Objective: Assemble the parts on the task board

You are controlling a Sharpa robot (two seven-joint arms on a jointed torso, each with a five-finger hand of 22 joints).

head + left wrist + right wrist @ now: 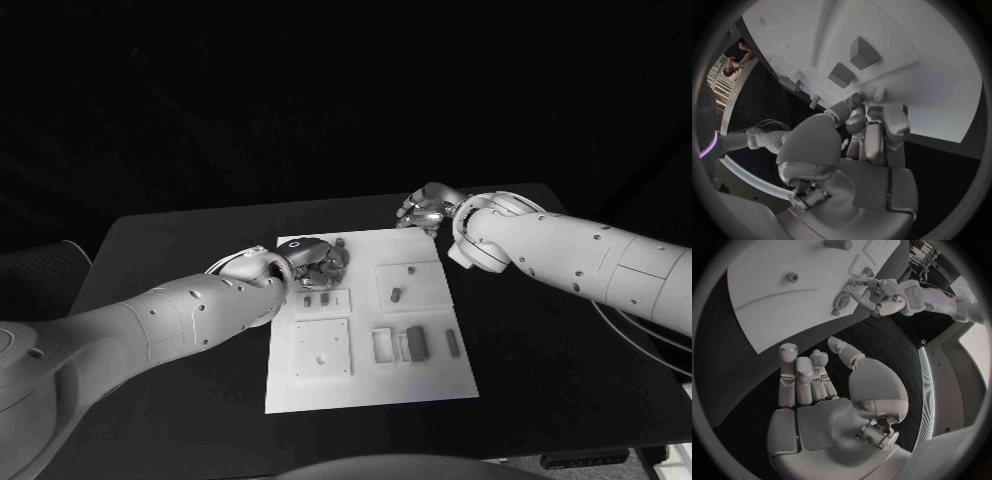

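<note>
The white task board (368, 380) lies in the middle of the black table. My left hand (320, 262) is over its far left part, fingers curled in with the tips down at the board (942, 75). In the right wrist view a round part (841, 301) sits at the fingertips of that left hand (876, 292); whether it is gripped I cannot tell. My right hand (428, 208) hovers just off the board's far right corner, over the table. Its fingers (795, 375) are partly curled with the thumb apart, holding nothing.
On the board lie a square plate (323, 347), a frame (384, 345), a dark block (415, 343), a short peg (395, 293) and small pieces (320, 298). Two grey blocks (864, 52) stand on the near side of my left hand. Black table surrounds the board.
</note>
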